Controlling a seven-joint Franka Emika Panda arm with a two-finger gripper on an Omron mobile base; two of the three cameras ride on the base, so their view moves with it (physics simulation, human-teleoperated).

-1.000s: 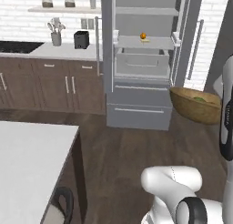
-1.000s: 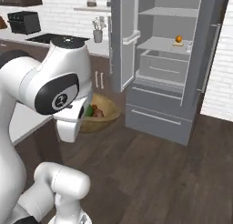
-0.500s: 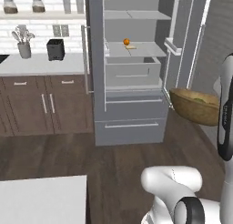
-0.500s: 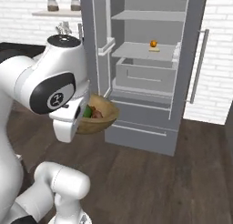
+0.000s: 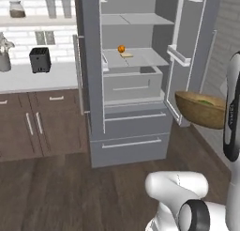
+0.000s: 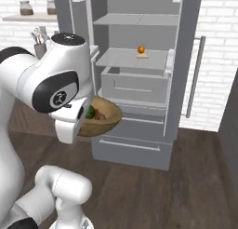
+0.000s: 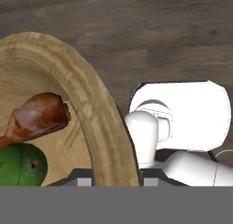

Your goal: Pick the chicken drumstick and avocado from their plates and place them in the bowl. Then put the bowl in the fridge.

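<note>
The brown wooden bowl (image 7: 86, 104) hangs in the air in front of the open fridge (image 5: 129, 145), about level with its drawer. My gripper (image 7: 113, 180) is shut on the bowl's rim, one finger on each side of the wall. Inside the bowl lie the reddish-brown chicken drumstick (image 7: 38, 116) and the green avocado (image 7: 20, 166), side by side. In the right base view the bowl (image 6: 104, 123) juts out from behind my hand, with the avocado (image 6: 89, 112) and drumstick (image 6: 99, 115) peeking over its edge. In the left base view the bowl (image 5: 199, 110) floats to the right of the fridge drawers. The plates are out of view.
The fridge (image 6: 132, 151) stands with both doors swung open, showing pale shelves and a drawer (image 6: 135, 86). A small orange fruit (image 5: 121, 49) sits on the middle shelf. A counter with a black toaster (image 5: 39, 59) runs left of the fridge. Dark wood floor lies below.
The whole picture has shifted: the base has turned and driven, so the open fridge now sits central and larger. The bowl stays gripped in the same place relative to the arm.
</note>
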